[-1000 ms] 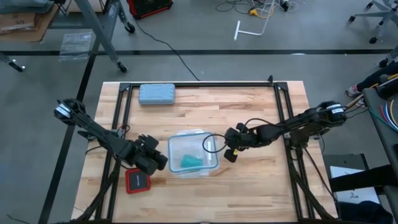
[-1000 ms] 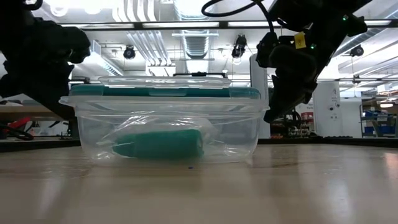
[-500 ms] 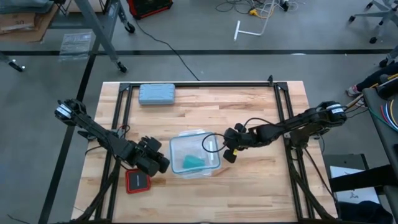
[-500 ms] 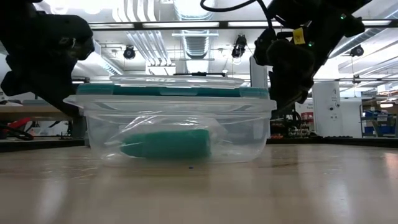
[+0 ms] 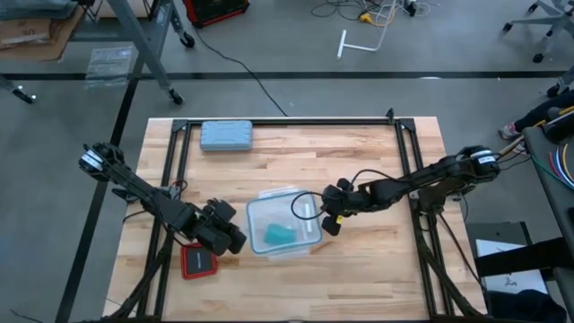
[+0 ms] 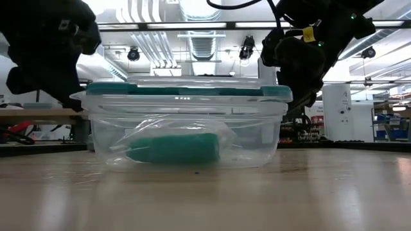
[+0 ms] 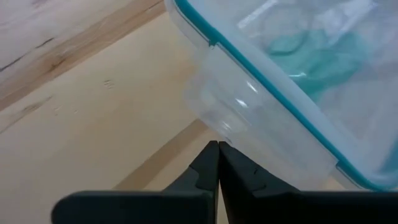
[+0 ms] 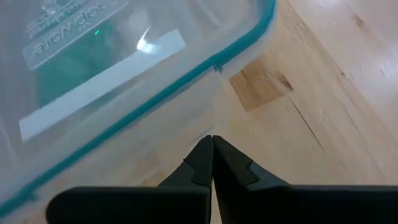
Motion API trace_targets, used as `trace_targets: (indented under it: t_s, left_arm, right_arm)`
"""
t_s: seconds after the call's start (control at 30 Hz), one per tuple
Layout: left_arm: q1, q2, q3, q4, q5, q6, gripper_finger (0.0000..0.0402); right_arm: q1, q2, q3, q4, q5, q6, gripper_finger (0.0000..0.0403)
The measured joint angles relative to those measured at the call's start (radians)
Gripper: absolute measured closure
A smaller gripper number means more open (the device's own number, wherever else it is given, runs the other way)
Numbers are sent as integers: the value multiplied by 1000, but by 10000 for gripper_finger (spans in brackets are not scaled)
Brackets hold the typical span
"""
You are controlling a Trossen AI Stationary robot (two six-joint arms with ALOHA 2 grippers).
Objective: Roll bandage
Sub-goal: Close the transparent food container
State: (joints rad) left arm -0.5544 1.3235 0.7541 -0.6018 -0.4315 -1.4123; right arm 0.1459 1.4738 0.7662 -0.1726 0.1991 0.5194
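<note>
A clear plastic box (image 5: 284,224) with a teal-rimmed lid stands on the wooden table. Inside it lies the teal bandage (image 6: 173,147), rolled up and wrapped in clear film; it also shows through the lid (image 5: 278,235). My left gripper (image 5: 240,235) is shut at the box's left side. My right gripper (image 5: 325,218) is shut at the box's right side. Both grippers stand at about the height of the lid's rim (image 6: 186,91). My left gripper has its shut fingertips (image 7: 217,149) against the clear latch flap (image 7: 219,106) on the box's left side. It comes from the table's left, slanting down. The box stands flat on the table. My right gripper has its shut fingertips (image 8: 212,142) at the box's right wall, just under the teal lid rim (image 8: 236,53). It comes from the table's right, slanting down. Whether it truly touches the wall, I cannot tell.
A grey-blue hard case (image 5: 226,135) lies at the far left of the table. A small red and black object (image 5: 198,260) lies by the left arm near the front left. Black frame rails (image 5: 287,122) run round the table top.
My left gripper has gone toward the table's right edge, against the box. The box has slid a little along the table toward my right gripper and stayed upright with its lid on. The bandage inside has gone with it.
</note>
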Motion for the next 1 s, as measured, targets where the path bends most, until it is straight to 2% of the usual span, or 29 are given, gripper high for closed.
trace_targets:
  t_s: [0.3, 0.5, 0.73, 0.83, 1.0]
  left_arm:
    - [0, 0, 46, -10, 22, 38, 400]
    - [0, 0, 40, -76, 34, -26, 400]
    - [0, 0, 38, -81, 64, -37, 397]
    - [0, -1, 38, -82, 76, -37, 400]
    - [-5, -22, 37, -88, 130, -37, 396]
  right_arm:
    - [5, 0, 0, 3, -24, 1, 403]
    - [4, 0, 3, 8, -24, 2, 403]
    - [4, 0, 9, 4, -24, -7, 403]
    - [4, 0, 10, -53, -14, -7, 403]
    - [4, -20, 10, -265, 118, 48, 403]
